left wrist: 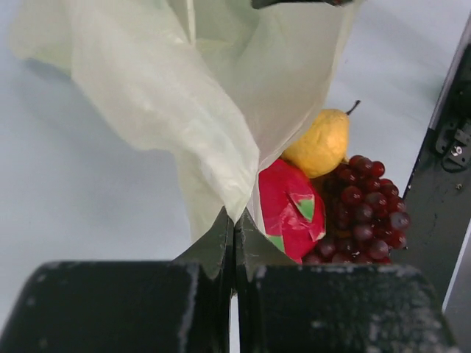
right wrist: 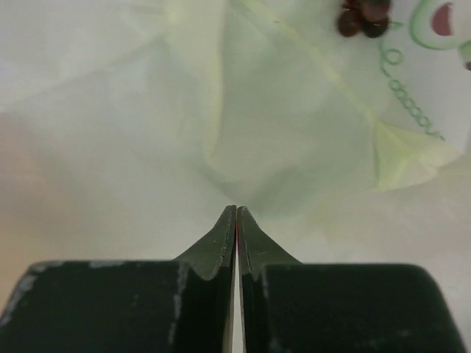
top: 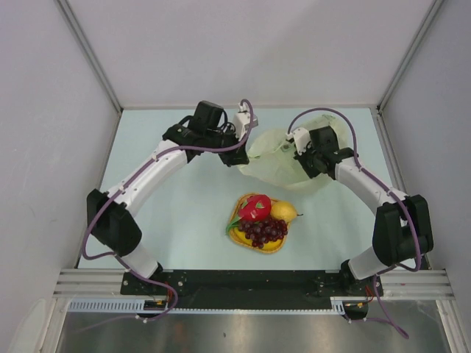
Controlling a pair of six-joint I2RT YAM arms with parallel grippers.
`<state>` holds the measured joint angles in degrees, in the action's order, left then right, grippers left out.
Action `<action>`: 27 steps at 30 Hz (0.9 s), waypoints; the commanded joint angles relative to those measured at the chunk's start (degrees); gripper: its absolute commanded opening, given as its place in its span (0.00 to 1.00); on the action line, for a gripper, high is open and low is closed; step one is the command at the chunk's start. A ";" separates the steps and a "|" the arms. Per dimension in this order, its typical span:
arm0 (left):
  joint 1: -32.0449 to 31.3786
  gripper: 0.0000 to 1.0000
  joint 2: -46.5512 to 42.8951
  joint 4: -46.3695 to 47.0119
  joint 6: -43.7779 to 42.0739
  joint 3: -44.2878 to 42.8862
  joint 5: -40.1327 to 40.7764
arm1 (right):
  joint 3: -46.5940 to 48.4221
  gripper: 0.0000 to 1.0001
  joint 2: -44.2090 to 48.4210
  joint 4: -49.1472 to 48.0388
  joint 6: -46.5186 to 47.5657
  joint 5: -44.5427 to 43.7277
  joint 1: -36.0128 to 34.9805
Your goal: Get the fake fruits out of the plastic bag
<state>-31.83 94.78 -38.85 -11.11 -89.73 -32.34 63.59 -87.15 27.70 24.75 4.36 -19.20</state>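
The left end effector pinches the plastic bag tight and the right end effector is shut on nothing at the bag, with the fake fruits heaped in a basket just outside the bag.

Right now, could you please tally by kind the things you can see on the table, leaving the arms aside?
dragon fruit: 1
pear: 1
grape bunch: 1
plastic bag: 1
basket: 1
Total visible: 5
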 commanded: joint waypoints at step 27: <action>-8.07 0.00 5.50 -8.17 -11.21 -7.30 -3.61 | 28.93 0.53 -36.23 -19.09 -13.41 5.31 6.46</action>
<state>-38.87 99.33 -45.58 -21.50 -94.74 -34.65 85.82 -118.91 12.16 14.50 8.16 -13.28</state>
